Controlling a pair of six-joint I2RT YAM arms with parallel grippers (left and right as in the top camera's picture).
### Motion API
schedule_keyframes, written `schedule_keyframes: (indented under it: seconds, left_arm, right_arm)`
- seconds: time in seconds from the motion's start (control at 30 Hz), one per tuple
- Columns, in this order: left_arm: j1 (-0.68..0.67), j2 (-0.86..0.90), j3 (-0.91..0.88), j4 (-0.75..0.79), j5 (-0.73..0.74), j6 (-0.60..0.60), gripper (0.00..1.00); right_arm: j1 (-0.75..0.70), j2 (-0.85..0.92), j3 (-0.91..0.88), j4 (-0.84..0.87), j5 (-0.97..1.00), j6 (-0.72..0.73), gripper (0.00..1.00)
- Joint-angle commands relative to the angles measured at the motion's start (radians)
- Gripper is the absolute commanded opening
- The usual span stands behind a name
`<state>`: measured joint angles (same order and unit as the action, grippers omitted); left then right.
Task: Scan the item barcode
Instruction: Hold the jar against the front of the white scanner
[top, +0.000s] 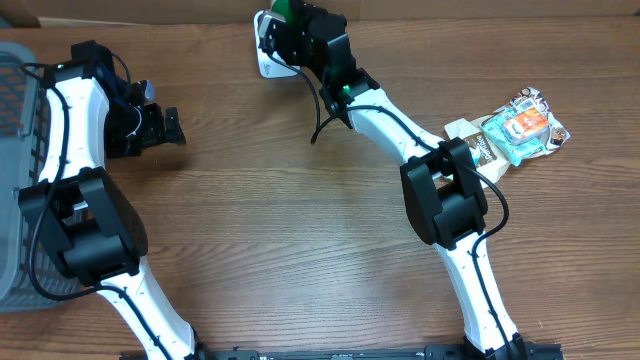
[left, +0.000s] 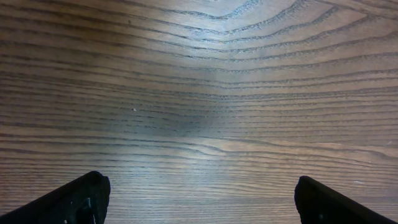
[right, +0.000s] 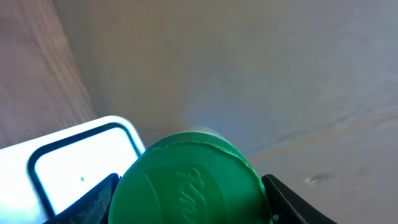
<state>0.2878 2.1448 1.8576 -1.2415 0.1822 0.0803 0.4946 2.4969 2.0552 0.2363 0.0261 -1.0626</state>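
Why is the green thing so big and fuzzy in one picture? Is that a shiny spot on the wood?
Right wrist view: the green lid sits very close to the lens, so it looks huge and soft; the background is hazy. Left wrist view: the table grain is sharp, with a dark shadow patch and a pale glare band below it. Overhead view: even light, nothing blurry.

so the table (top: 300, 230) is plain wood grain, pretty bare; a white scanner (top: 264, 58) sits at the far edge; well off to its right and nearer, a small overlapping heap of snack packets (top: 515, 132); far to its left, a grey mesh basket (top: 14, 120) at the table's side edge
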Motion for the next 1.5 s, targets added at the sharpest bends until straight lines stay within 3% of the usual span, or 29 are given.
schedule_keyframes:
  seconds: [0.0, 0.2, 0.4, 0.87, 1.0, 1.23, 1.47]
  left_arm:
    - [-0.001, -0.013, 0.01, 0.0, 0.001, 0.002, 1.0]
    - [-0.001, -0.013, 0.01, 0.0, 0.0, 0.002, 1.0]
    - [-0.001, -0.013, 0.01, 0.0, 0.001, 0.002, 1.0]
    - [-0.001, -0.013, 0.01, 0.0, 0.0, 0.002, 0.99]
    - [-0.001, -0.013, 0.01, 0.0, 0.0, 0.002, 0.99]
    - [-0.001, -0.013, 0.01, 0.0, 0.0, 0.002, 0.99]
    - [-0.001, -0.013, 0.01, 0.0, 0.0, 0.002, 1.0]
  right_arm:
    - [0.003, -0.014, 0.026, 0.022, -0.005, -0.061, 0.54]
    - [0.004, -0.014, 0.026, 0.023, -0.031, -0.083, 0.54]
    - [0.005, -0.01, 0.026, -0.005, -0.028, -0.249, 0.54]
    - [0.022, -0.01, 0.026, -0.006, -0.058, -0.241, 0.53]
    - [0.026, -0.026, 0.027, -0.006, -0.092, -0.087, 0.53]
    - [0.026, -0.141, 0.027, -0.031, -0.098, 0.399, 0.54]
    - [0.023, -0.359, 0.027, -0.383, -0.19, 0.747, 0.54]
